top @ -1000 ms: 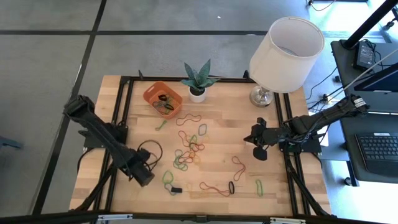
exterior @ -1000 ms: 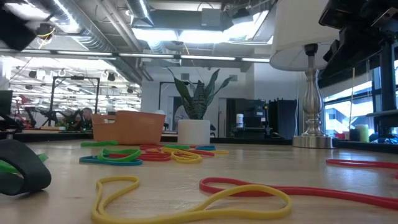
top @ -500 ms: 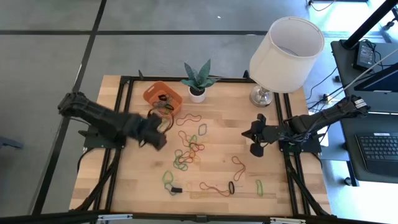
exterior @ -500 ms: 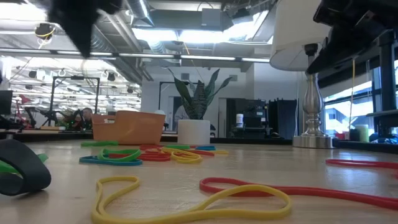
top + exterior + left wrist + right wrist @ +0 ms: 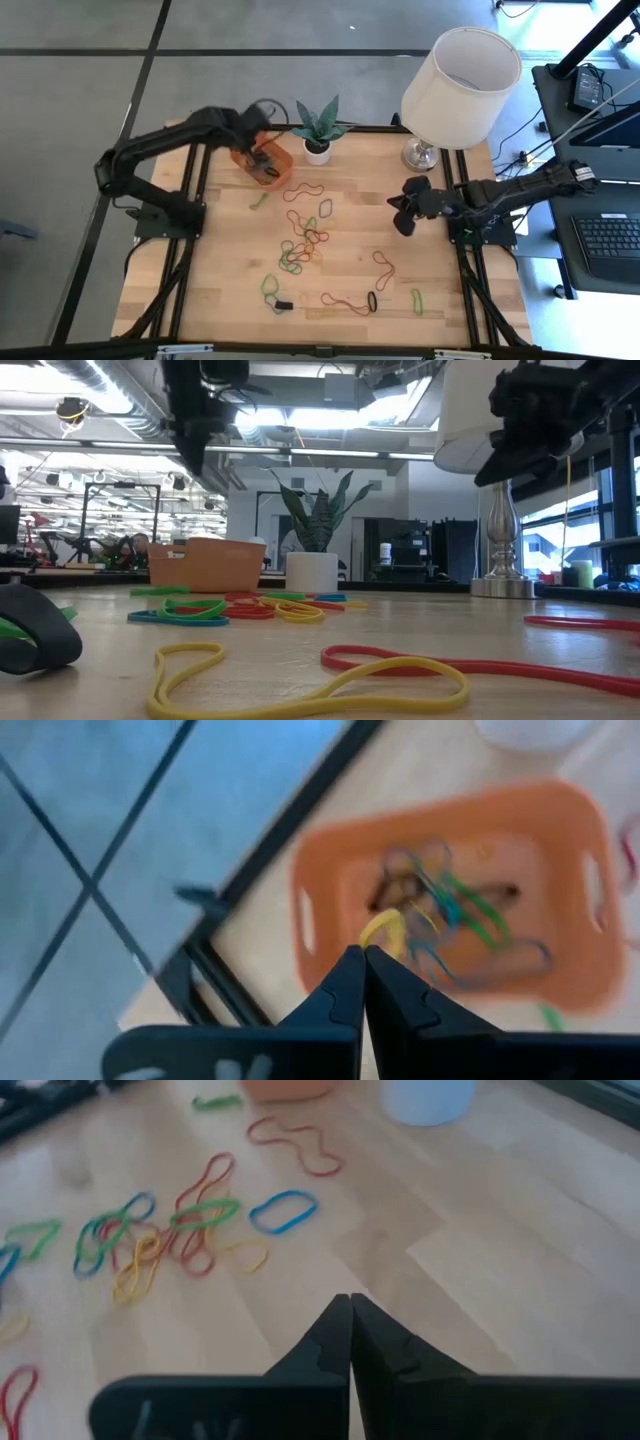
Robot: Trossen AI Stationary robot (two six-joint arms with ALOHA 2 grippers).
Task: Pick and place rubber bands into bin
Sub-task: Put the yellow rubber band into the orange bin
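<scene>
Your left gripper [image 5: 362, 952] has swung from the bench's near edge to above the bin [image 5: 262, 158], jaws clamped on a yellow band [image 5: 383, 929] ready to drop; right gripper [image 5: 402, 214] waits shut.

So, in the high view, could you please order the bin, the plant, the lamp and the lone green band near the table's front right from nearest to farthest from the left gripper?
From the left gripper, shut over the bin:
1. Bin, directly beneath it, back left.
2. Plant, just to its right.
3. Lamp, back right.
4. Green band, front right.
</scene>
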